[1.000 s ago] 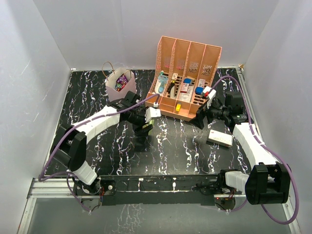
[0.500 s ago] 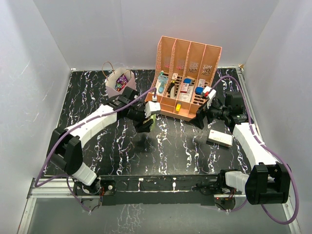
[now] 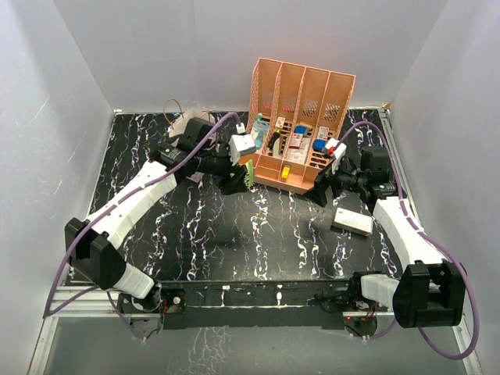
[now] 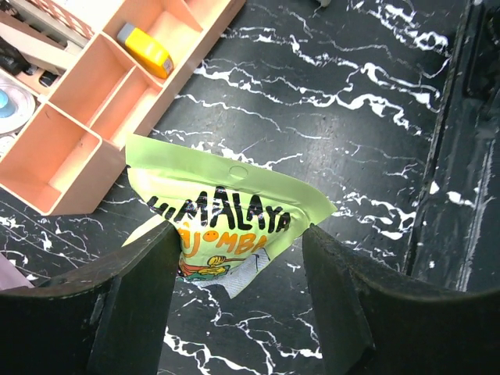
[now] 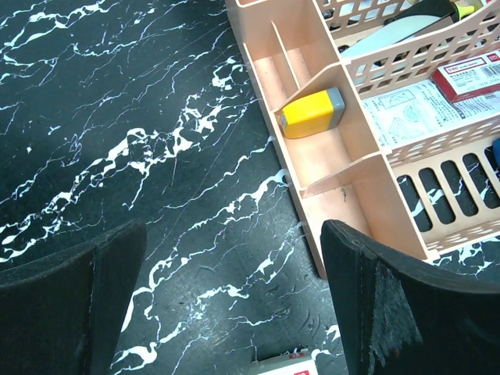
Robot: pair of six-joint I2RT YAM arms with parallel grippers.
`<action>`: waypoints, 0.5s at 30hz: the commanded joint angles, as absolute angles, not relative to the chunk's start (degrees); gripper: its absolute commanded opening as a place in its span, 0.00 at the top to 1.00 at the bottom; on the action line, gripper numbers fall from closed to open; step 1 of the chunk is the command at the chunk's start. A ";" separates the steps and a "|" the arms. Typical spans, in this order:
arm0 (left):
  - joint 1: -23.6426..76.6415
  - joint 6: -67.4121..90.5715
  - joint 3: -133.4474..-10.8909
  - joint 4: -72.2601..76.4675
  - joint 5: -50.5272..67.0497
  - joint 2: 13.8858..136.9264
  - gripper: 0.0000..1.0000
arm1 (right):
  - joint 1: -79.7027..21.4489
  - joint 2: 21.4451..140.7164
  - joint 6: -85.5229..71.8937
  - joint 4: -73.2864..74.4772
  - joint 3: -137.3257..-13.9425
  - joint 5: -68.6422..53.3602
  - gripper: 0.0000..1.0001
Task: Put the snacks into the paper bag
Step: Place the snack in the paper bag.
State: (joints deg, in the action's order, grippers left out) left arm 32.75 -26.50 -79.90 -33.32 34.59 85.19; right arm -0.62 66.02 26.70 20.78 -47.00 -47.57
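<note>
My left gripper [image 3: 244,173] is shut on a green snack packet [image 4: 226,203] printed "HIMALAYA", which hangs between its fingers [image 4: 148,281] above the table, beside the front left corner of the peach rack [image 4: 78,117]. In the top view the green packet [image 3: 249,173] shows as a thin edge at the fingertips. The pale paper bag [image 3: 178,127] stands at the back left, mostly hidden behind my left arm, so its contents are out of sight. My right gripper [image 3: 324,187] stands open and empty over the dark table, its fingers [image 5: 375,297] wide apart.
The peach slotted rack [image 3: 301,86] holds bottles, cartons and a yellow item [image 5: 311,112] at the back centre. A white rectangular box [image 3: 351,222] lies on the table by my right arm, and its edge [image 5: 285,365] shows under the right gripper. White walls enclose the marbled table.
My left arm has risen with the green packet, and it now covers most of the paper bag. The right arm has not moved.
</note>
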 commanded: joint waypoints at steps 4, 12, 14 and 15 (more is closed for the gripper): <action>32.80 -19.88 -85.47 -35.75 34.69 81.80 0.41 | -0.22 64.45 26.98 17.75 -47.24 -46.93 0.02; 25.71 -13.72 -90.75 -35.59 26.62 79.79 0.42 | -0.18 64.95 26.98 17.66 -47.27 -46.76 0.02; 21.82 -11.48 -92.09 -35.18 27.12 79.22 0.42 | -0.18 65.16 26.94 17.62 -47.28 -46.84 0.01; 20.22 -10.56 -92.52 -35.04 27.42 79.06 0.42 | -0.18 65.34 26.97 17.61 -47.28 -46.85 0.02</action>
State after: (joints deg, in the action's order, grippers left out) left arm 26.17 -15.86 -88.66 -35.22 28.84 83.09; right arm -0.58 66.00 26.68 20.75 -47.00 -46.78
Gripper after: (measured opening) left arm 0.586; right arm 0.984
